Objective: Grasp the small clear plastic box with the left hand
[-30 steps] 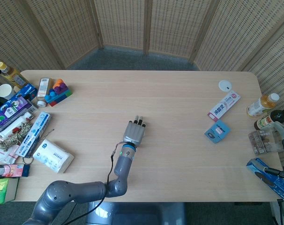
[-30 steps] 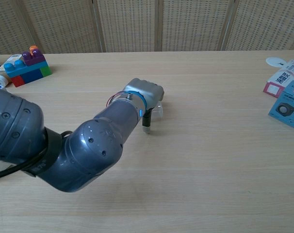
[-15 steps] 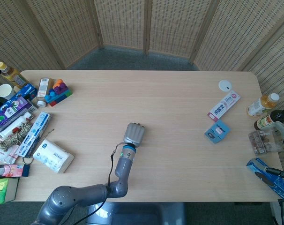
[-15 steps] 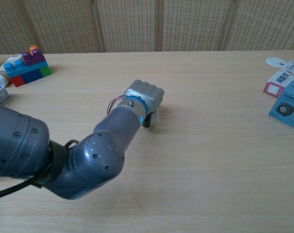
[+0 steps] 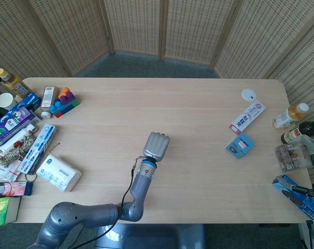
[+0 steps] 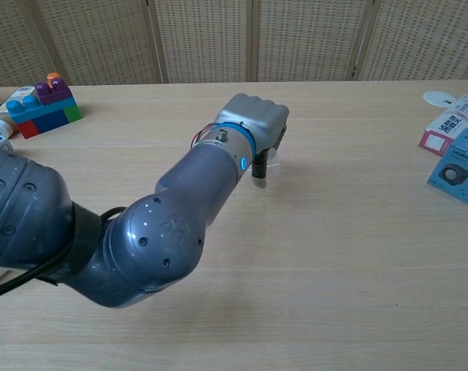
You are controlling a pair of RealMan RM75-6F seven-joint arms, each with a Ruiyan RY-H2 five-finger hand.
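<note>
A light wooden table (image 5: 198,129) fills the head view. At its centre the robot's left hand (image 5: 156,146) is curled closed around the small clear plastic box (image 6: 271,160), only an edge of which shows under the hand in the chest view. The right hand is at the far right edge.

My left hand (image 6: 253,124) curls in a fist around the small clear plastic box (image 6: 271,158), a sliver showing at its four o'clock, above the table (image 6: 357,232).
</note>
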